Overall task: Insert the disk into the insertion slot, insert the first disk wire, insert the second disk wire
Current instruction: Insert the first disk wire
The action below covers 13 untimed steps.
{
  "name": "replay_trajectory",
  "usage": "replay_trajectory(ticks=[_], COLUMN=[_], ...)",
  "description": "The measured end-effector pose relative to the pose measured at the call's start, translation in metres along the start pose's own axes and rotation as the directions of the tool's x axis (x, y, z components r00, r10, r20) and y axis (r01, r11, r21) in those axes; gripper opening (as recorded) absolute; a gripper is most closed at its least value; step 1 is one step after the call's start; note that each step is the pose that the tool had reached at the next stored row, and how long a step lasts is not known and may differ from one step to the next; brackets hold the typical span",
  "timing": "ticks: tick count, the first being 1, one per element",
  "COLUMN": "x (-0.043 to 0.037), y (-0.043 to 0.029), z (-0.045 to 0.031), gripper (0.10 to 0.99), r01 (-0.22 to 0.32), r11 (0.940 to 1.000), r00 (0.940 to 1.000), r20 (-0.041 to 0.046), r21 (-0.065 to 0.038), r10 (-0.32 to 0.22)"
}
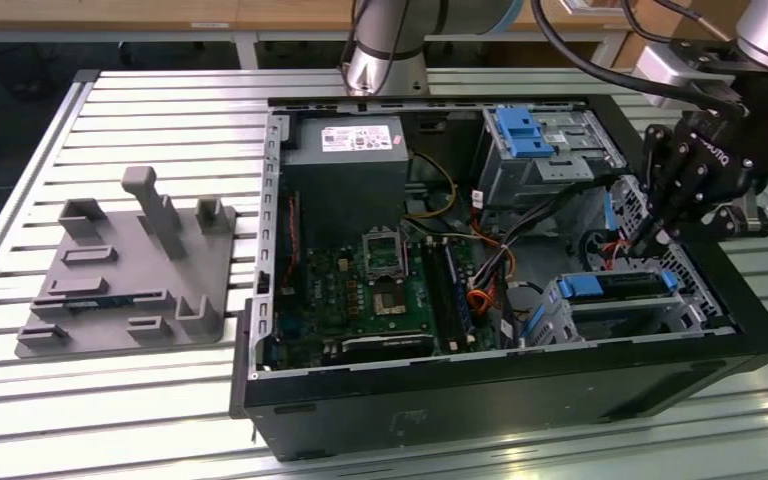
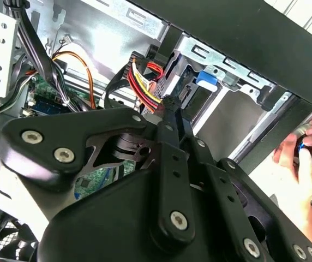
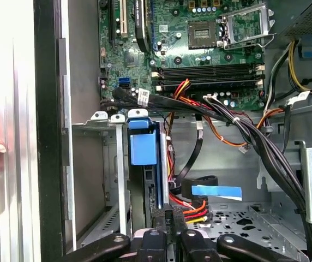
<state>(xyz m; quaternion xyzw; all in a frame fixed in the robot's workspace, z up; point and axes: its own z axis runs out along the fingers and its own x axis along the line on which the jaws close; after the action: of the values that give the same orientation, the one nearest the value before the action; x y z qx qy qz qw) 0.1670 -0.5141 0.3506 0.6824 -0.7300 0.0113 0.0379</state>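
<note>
Slatted metal worktop [image 1: 157, 110] reaches the near edge of the exterior view and carries everything. On it lies an open black case [image 1: 491, 390] with its side off, so I look straight down on the green board [image 1: 371, 290]. At the exterior view's left, apart from the case, sits a grey fixture [image 1: 124, 270] with upright blocks. The arm [image 1: 387, 45] rises behind the case and reaches in at the exterior view's right.

Inside, a grey supply box [image 1: 351, 150] sits against the far wall. Near it, toward the exterior view's right, stands a tall bay [image 1: 558, 165] bearing a blue clip [image 1: 523, 130]. The slot [image 1: 651, 318] is low in the case's near corner at the exterior view's right. The blue-framed disk [image 1: 614, 287] is already seated in it.

The end effector [image 1: 648, 240] hangs just beside the slot, pointing down into the case. In both wrist views its fingers [image 3: 159, 218] are drawn almost together. They pinch the end of the red-yellow wires [image 3: 193, 210] close by the disk's end. I cannot tell whether that end is plugged in.

A hand [image 2: 309, 153] rests outside the case wall.
</note>
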Motion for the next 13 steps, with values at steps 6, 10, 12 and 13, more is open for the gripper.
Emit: replay_trajectory(ticks=[6, 10, 12, 13], x=[-0.0002, 0.0001, 0.0027, 0.0039], y=[-0.0004, -0.0013, -0.0019, -0.0021], z=[0.0, 0.0001, 0.0009, 0.0013], gripper=[0.165, 0.165, 0.165, 0.165], r01=[0.03, 0.057, 0.057, 0.056], r11=[0.9996, 0.9984, 0.9984, 0.9984], r00=[0.9996, 0.9984, 0.9984, 0.9984], r20=[-0.0021, -0.0031, -0.0002, 0.0015], r21=[0.001, 0.003, 0.003, 0.003], r10=[-0.03, -0.057, -0.057, -0.056])
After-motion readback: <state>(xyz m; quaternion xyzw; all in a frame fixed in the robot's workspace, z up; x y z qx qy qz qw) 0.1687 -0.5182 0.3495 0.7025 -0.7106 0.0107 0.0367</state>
